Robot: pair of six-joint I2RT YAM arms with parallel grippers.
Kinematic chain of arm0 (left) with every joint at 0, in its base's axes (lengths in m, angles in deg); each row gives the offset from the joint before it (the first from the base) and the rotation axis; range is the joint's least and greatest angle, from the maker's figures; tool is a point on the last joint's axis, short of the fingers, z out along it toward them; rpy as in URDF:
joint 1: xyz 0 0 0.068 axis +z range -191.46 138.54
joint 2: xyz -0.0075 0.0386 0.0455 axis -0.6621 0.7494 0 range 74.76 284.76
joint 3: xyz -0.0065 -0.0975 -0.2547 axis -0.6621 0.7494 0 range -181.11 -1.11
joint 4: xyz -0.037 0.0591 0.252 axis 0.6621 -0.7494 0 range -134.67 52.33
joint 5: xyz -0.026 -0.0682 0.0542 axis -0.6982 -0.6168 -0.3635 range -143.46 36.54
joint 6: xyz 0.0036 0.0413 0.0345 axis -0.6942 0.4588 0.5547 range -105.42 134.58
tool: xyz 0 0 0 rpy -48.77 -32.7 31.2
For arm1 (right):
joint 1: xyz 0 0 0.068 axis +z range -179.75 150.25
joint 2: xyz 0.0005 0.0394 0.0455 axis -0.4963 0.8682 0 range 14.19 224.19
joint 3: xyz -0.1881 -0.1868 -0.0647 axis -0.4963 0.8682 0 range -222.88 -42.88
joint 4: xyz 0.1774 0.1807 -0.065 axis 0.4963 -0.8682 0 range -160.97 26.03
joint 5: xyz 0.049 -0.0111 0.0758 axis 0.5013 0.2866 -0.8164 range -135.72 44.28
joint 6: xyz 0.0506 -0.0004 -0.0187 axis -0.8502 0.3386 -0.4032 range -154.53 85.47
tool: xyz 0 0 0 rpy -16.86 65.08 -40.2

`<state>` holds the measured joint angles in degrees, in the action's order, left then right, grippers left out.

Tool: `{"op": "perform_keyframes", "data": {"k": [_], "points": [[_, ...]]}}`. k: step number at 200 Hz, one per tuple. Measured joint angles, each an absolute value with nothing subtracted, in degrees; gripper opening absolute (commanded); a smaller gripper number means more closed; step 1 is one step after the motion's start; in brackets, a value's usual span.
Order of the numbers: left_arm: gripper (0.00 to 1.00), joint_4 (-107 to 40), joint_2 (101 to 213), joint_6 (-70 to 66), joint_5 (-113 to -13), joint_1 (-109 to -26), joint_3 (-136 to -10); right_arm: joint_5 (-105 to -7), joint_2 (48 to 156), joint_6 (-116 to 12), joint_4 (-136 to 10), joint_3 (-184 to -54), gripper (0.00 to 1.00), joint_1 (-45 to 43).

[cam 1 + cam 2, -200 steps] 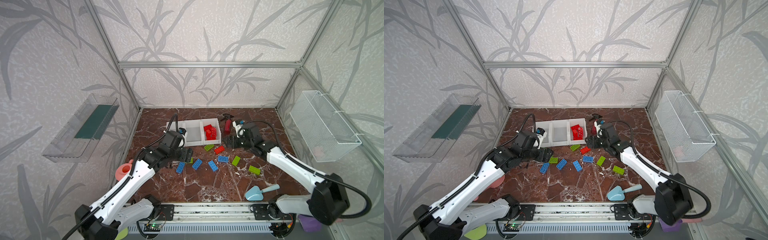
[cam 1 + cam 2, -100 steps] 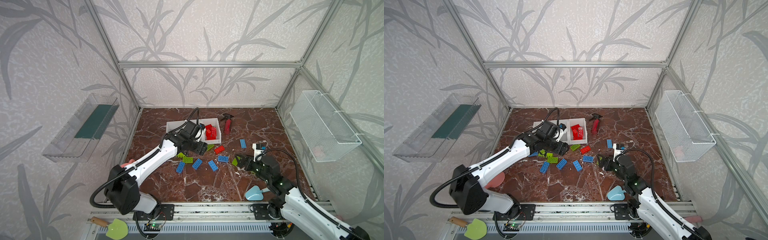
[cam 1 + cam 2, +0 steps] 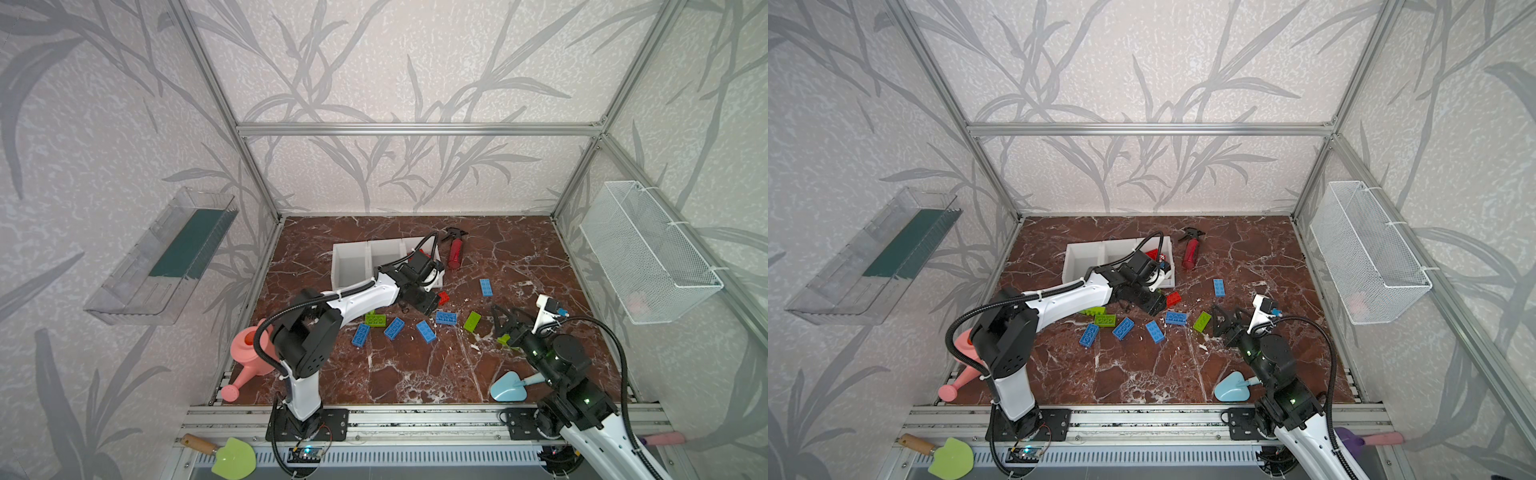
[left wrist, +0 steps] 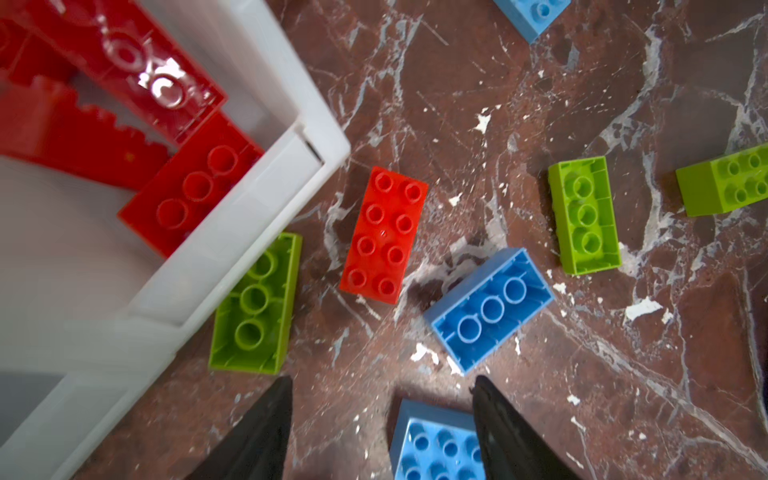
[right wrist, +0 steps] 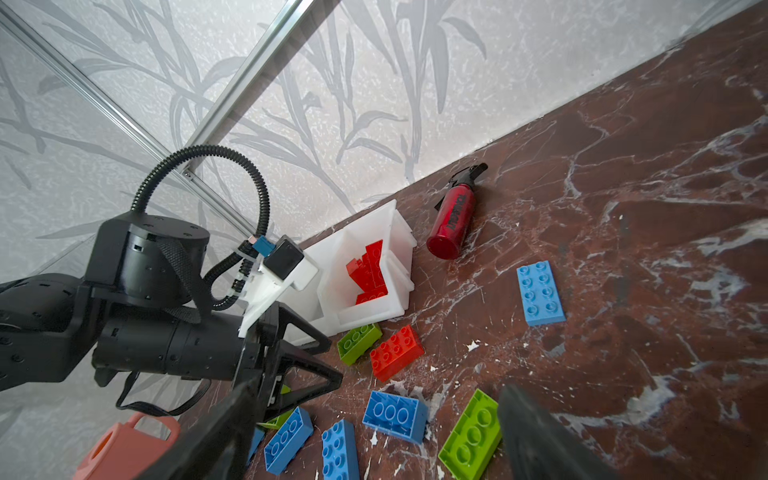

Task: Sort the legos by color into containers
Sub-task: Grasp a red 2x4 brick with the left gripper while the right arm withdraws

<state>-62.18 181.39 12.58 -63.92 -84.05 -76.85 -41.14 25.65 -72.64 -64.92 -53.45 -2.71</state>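
Red, blue and lime legos lie scattered on the marble floor in front of the three joined white containers [image 3: 353, 266] [image 3: 1086, 259]. Several red legos [image 5: 370, 270] [image 4: 191, 187] fill the right-hand container. My left gripper [image 3: 432, 305] [image 4: 380, 380] is open and low by that container's front corner. A loose red lego [image 4: 384, 235] [image 3: 444, 297] lies just beyond its tips, and a blue lego [image 4: 436, 444] sits below its jaws. My right gripper [image 3: 505, 322] [image 5: 378, 390] hangs open over the right part of the pile, above a green lego [image 5: 471, 432].
A red spray bottle [image 3: 456, 251] lies right of the containers. A pink watering can [image 3: 249, 353] sits front left and a blue scoop [image 3: 509, 384] front right. A wire basket [image 3: 648, 257] and a clear tray [image 3: 166, 257] hang on the side walls.
My left gripper has moved right along the containers' front to the loose red lego, jaws narrowing. My right arm has drawn back from the containers toward the front right.
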Motion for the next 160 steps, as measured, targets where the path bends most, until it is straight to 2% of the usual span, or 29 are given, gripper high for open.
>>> {"op": "perform_keyframes", "data": {"k": [67, 160], "points": [[0.69, -58.6, 187.3, 12.7, -63.9, -84.7, -80.3, -41.3, 25.3, -72.7, -66.0, -53.4, 0.94, -2.7], [0.62, -57.2, 193.3, 13.2, -64.1, -84.6, -84.8, -43.7, 29.8, -72.6, -64.7, -53.4, 0.94, -2.9]]}}
